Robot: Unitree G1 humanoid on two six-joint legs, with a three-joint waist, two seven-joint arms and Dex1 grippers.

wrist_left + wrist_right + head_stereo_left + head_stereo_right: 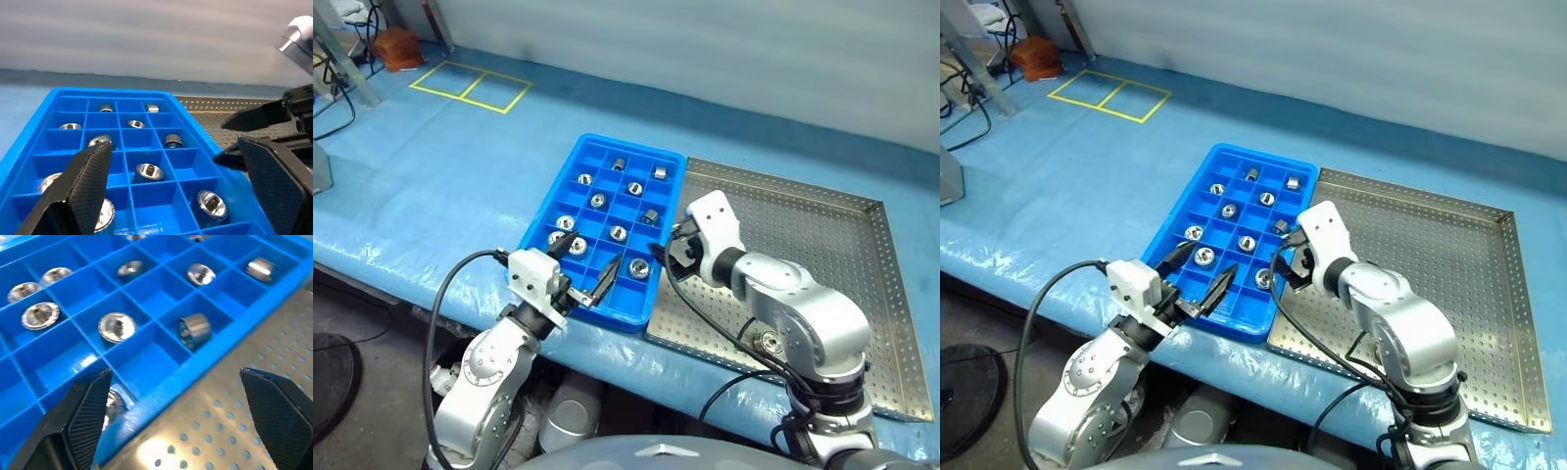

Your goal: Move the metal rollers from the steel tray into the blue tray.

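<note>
The blue tray [536, 227] lies on the table with several metal rollers [619, 233] in its compartments, clear in the right wrist view [117, 326]. Directly to its right is the steel tray [822, 230], where one roller [769, 341] peeks out from under my right forearm. My left gripper [587, 264] hovers open and empty over the blue tray's near end [173, 147]. My right gripper [668, 251] is open and empty, low over the seam between the two trays [174, 374]. One finger is over a blue compartment, the other over the perforated steel floor.
A blue cover drapes the table [460, 166], whose front edge runs just below my arms. Yellow tape squares [470, 85] mark the far left, with a brown object [399, 47] and cables beyond. A pale wall backs the table.
</note>
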